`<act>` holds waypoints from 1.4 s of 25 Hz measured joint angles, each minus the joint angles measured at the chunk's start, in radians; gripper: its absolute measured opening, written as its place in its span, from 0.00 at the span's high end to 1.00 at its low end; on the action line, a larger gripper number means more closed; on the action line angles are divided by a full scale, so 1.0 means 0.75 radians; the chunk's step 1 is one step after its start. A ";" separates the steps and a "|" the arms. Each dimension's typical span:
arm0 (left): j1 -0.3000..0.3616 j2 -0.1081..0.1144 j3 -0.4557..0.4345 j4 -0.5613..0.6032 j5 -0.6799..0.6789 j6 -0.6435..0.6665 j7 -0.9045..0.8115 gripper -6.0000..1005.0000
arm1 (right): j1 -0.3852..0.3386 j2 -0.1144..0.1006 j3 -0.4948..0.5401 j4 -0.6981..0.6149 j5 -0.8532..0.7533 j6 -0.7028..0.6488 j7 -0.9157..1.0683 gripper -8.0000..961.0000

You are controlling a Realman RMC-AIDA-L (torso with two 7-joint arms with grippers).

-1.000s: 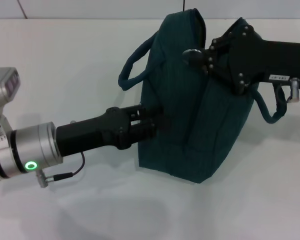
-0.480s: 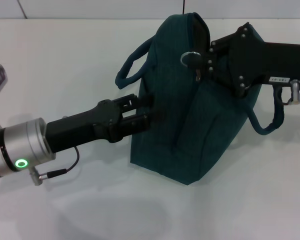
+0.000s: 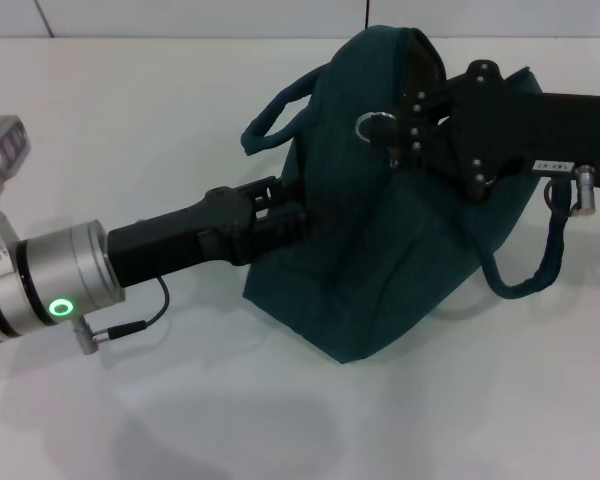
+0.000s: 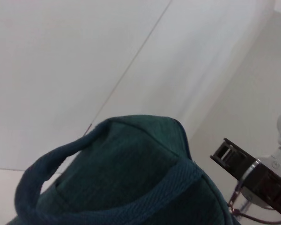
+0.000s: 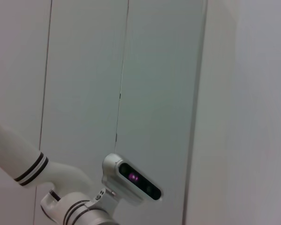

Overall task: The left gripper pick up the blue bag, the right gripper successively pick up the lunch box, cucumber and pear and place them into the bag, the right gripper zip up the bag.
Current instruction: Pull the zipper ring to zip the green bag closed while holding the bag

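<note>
**Bag braced, ring pull right at the right claw's tips**

Bag [image 3: 380, 250] sits slumped on the table [image 3: 130, 120], top seam up and leaning away from the left gripper [image 3: 298, 222], which is buried in its side panel. Those fingers press into, or pinch, the cloth; whether they are clamped I cannot tell, the fabric hides the tips. Up top, the right gripper [image 3: 392, 122] comes in from the far side, fingers narrow, and the ring pull [image 3: 372, 126] lies right at their tips, touching or just beside. Gripped or merely met? Can't say. No lunch box, cucumber or pear in sight, so my read is they're inside and this is the zip-up.

To do it well: get the ring squarely between the fingers, then draw along the seam line, not upward, while the left claw holds the body firm so the cloth stays taut and the slider doesn't snag.

Head view gives both claws and the ring. Left wrist view adds only the bag [image 4: 131, 178] close up, one handle [image 4: 47, 164] arching over it, plus the right arm's hardware beyond; no ring there. Right wrist view misses the bag entirely, just a wall and the robot's left arm.
</note>
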 joint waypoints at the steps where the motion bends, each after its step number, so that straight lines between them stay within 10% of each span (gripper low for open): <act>1: 0.000 0.000 0.000 0.000 -0.004 -0.003 -0.004 0.33 | 0.001 0.000 -0.001 0.002 0.000 0.000 0.000 0.98; 19: 0.133 0.004 -0.037 0.130 -0.044 0.017 0.003 0.34 | -0.003 -0.004 0.009 0.004 0.000 0.002 0.000 0.98; 35: 0.045 -0.003 -0.022 0.117 -0.027 0.016 0.053 0.36 | 0.000 -0.004 0.004 0.004 0.000 0.002 0.000 0.97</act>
